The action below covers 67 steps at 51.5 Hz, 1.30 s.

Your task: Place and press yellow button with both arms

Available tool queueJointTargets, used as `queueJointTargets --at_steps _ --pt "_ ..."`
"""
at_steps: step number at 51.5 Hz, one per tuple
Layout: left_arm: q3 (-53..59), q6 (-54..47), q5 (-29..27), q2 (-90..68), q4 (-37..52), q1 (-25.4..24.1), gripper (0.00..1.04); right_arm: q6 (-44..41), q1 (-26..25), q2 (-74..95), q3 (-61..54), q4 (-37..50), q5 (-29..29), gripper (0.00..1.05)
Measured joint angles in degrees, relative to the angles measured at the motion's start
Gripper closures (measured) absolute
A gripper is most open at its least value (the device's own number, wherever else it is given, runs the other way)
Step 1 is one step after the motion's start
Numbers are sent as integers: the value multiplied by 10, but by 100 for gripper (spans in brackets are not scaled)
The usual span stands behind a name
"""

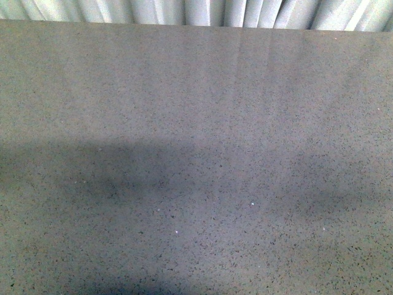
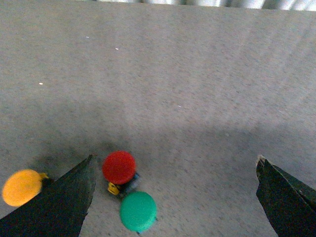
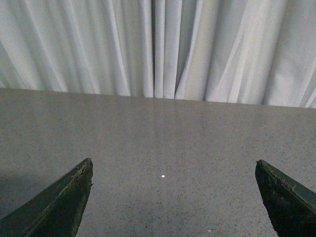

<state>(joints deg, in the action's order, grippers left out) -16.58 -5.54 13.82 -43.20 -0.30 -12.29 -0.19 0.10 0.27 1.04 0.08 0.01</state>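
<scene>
Evidently nothing is done yet: the left pincer (image 2: 175, 158) gapes empty over the red button (image 2: 119, 167), with the yellow button (image 2: 22, 187) lying near that red button, outside the jaws, on the counter (image 2: 197, 74). The right pincer (image 3: 173, 161), likewise released, faces only counter and curtain (image 3: 158, 49) beyond. Grasping, placing, pressing are all left.

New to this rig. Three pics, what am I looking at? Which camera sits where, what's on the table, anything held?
This is a two-armed robot. The front view, from a camera on its body, shows only the grey speckled table and a strip of white curtain behind it. The other two come from wrist cameras looking out between the dark fingers. The left gripper is open near a yellow button, a red button and a green button. The right gripper is open too, facing a white curtain. Nothing is held.
</scene>
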Motion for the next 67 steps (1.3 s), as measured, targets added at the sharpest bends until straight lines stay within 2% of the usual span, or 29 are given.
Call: queueJointTargets --at_steps 10,24,52,67 --pt "-19 -17 -20 -169 145 -76 9 0 0 0 0 0 0 9" --pt "-53 -42 -25 -341 251 -164 9 0 0 0 0 0 0 9" --pt "-46 -45 -36 -494 339 -191 9 0 0 0 0 0 0 9" --pt "-52 -45 -35 -523 351 -195 9 0 0 0 0 0 0 9"
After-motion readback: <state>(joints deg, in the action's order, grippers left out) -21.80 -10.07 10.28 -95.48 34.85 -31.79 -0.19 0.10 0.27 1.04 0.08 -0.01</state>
